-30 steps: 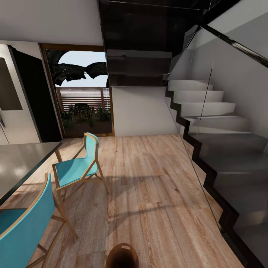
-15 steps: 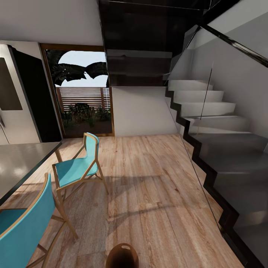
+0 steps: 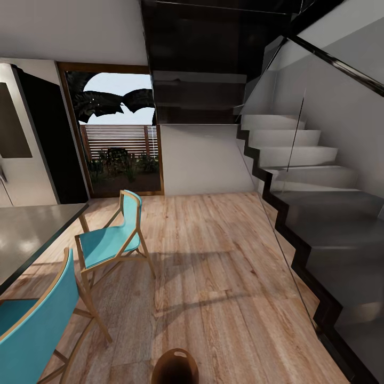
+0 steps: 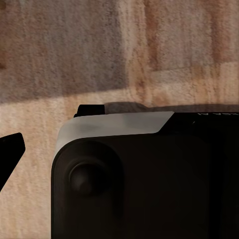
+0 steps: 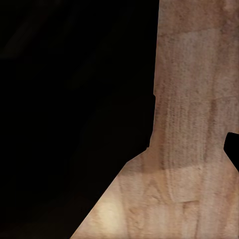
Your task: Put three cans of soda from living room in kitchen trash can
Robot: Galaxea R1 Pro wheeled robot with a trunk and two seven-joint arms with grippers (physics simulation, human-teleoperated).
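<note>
Tash can: brown, round, upright on wood floor, cut off at bottom centre of frame.

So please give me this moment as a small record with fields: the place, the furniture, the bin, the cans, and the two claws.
place: room with light wood floor, staircase on the right, glass door to a garden at the back
furniture: two turquoise chairs beside a grey table on the left
fridge: steel, at the left edge
bin: brown tash can at the bottom edge of the head view, on the floor
cans: none visible
claws: state cannot be told
</note>
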